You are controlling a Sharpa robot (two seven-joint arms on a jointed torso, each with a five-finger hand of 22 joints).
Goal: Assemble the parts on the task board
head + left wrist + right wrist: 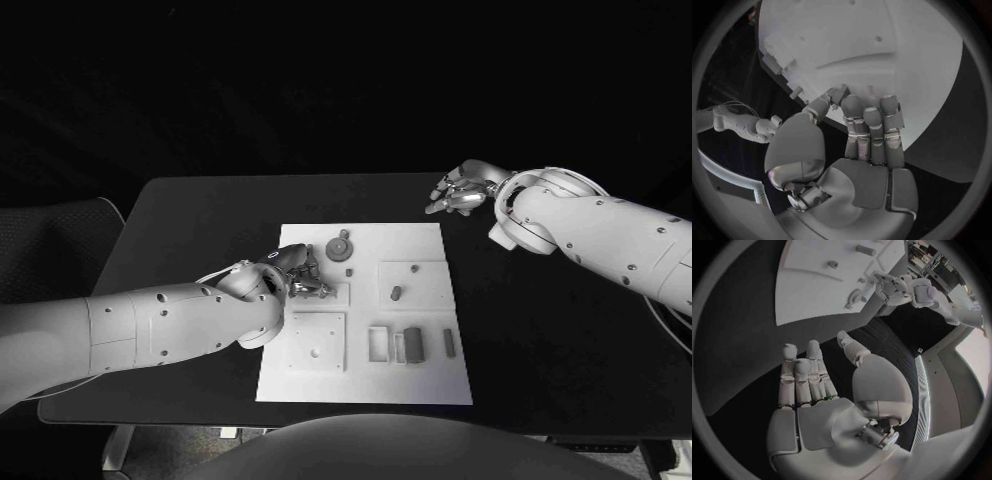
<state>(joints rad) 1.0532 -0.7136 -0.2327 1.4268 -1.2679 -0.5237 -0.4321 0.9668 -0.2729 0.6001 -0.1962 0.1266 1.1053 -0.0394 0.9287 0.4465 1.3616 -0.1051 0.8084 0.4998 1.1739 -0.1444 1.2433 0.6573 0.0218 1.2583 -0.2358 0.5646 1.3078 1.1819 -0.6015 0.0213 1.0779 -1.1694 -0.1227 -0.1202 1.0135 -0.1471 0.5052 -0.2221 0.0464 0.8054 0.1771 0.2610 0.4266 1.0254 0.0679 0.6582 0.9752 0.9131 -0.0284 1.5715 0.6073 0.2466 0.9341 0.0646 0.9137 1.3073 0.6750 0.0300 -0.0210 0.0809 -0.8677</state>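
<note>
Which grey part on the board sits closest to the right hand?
The round disc-shaped part at the task board's far edge. The other grey pieces lie further down the board, away from the right hand, which hovers off the board.

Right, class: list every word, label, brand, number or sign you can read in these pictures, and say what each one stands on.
None can be read.
The task board shows no print, only raised blocks and small parts.
The left hand and right hand show no marks or labels.
The black table is unmarked.
</note>
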